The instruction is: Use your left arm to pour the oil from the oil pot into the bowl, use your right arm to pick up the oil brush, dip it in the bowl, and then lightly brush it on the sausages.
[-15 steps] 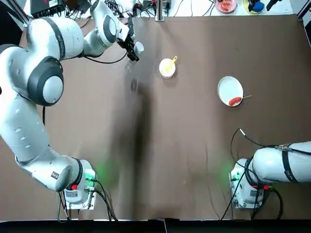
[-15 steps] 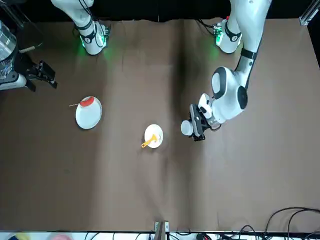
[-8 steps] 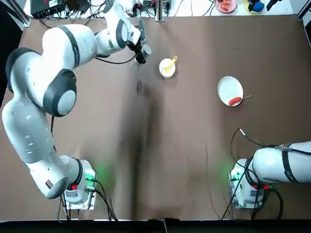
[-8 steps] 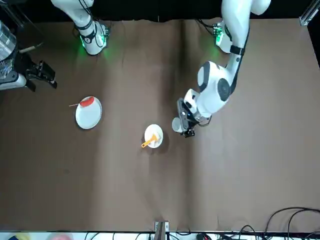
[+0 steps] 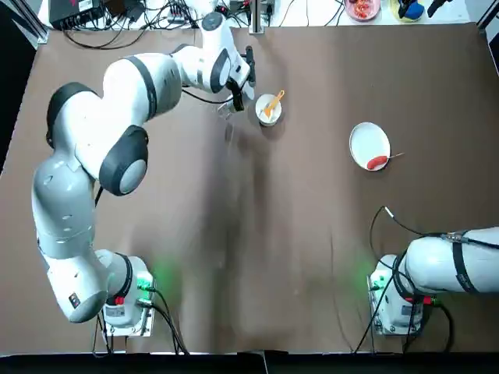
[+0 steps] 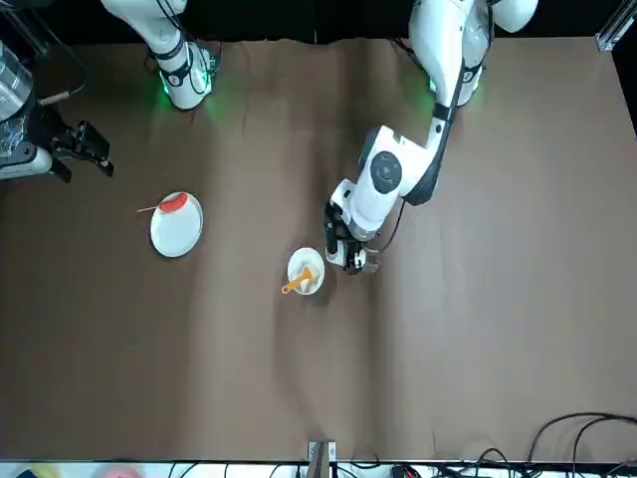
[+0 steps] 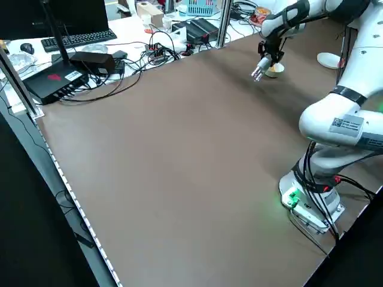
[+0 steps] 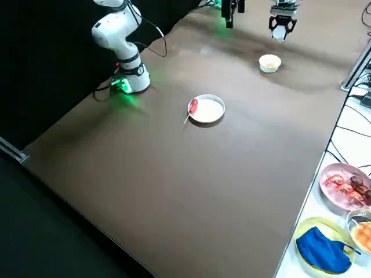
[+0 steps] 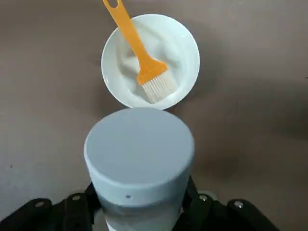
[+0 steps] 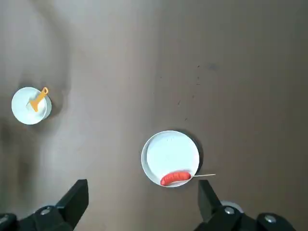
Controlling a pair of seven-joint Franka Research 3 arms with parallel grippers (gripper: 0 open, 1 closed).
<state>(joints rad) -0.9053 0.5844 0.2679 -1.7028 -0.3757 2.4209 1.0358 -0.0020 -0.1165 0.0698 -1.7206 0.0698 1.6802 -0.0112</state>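
Oil pot (image 9: 139, 159) is up above the desk (image 5: 312, 234), leaning, just beside the bowl (image 9: 113, 62) – its white cap is on the bowl's side. The left pincer (image 9: 139, 192) pinches it from both sides. The oil brush (image 9: 130, 38) sits in the bowl, hairs inside, orange handle poking over the rim. Well off to the right is a white plate (image 10: 171, 151) with one red sausage (image 10: 175, 178) – its stick (image 10: 207, 175) pokes out past the rim. Farther right, the right pincer (image 10: 143, 192) hangs above the desk, spread wide.

Brush (image 9: 144, 53) in bowl (image 9: 113, 62), left of plate (image 5: 366, 140) with sausage (image 5: 377, 162).
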